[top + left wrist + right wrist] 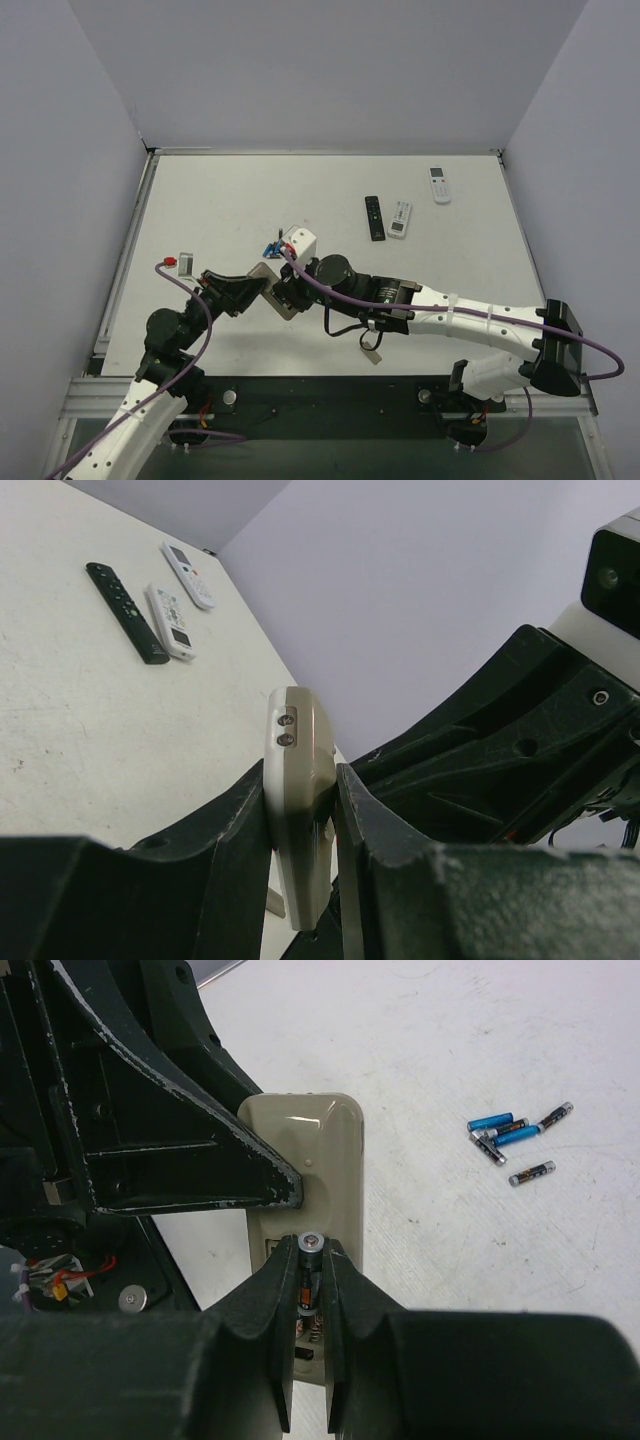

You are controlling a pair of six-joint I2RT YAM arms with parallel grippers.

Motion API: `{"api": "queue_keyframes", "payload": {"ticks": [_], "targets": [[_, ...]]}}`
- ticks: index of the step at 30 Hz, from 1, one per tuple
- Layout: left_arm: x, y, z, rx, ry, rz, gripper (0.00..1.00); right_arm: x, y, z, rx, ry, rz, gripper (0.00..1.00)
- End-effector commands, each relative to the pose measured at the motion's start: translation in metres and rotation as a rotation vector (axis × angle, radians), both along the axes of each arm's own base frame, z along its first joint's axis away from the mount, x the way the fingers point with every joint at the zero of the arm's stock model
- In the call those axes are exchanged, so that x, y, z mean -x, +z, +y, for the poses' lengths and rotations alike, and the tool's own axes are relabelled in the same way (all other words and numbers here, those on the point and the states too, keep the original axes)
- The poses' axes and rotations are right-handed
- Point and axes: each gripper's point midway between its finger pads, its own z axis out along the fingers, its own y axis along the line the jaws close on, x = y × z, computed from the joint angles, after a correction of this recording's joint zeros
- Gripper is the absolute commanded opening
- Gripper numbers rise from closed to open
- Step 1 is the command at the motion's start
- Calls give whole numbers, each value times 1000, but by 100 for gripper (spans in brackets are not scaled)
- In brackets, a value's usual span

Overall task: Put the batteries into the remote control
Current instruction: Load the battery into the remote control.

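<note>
L gripper (pixel 300 805) clamps remote control (pixel 297 745) by its front and back faces, R gripper (pixel 312 1272) pinches a battery (pixel 311 1246) over the recess (pixel 271 1247); keep it parallel w/ slot, lower slow, press gently.

Middle crowded, far side open
The left gripper (pixel 258 283) and right gripper (pixel 290 292) meet at the remote control (pixel 266 272) mid-table, their arms barring the near side. Batteries (pixel 272 247) lie just beyond, three other remotes (pixel 400 218) far right. The bare table (pixel 250 190) behind leaves room to pass.
</note>
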Motion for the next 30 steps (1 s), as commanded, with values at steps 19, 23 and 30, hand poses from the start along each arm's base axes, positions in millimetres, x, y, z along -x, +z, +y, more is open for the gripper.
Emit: {"api": "queue_keyframes", "payload": {"ticks": [19,23,30], "targets": [[6,29,6,104,9,-62,0,3,0,4,59,-14,-62,18],[5,28,6,108,7,-53,0,3,1,4,63,-15,-69,20],[5,25,5,115,2,-33,0,4,10,4,56,-5,-87,20]]}}
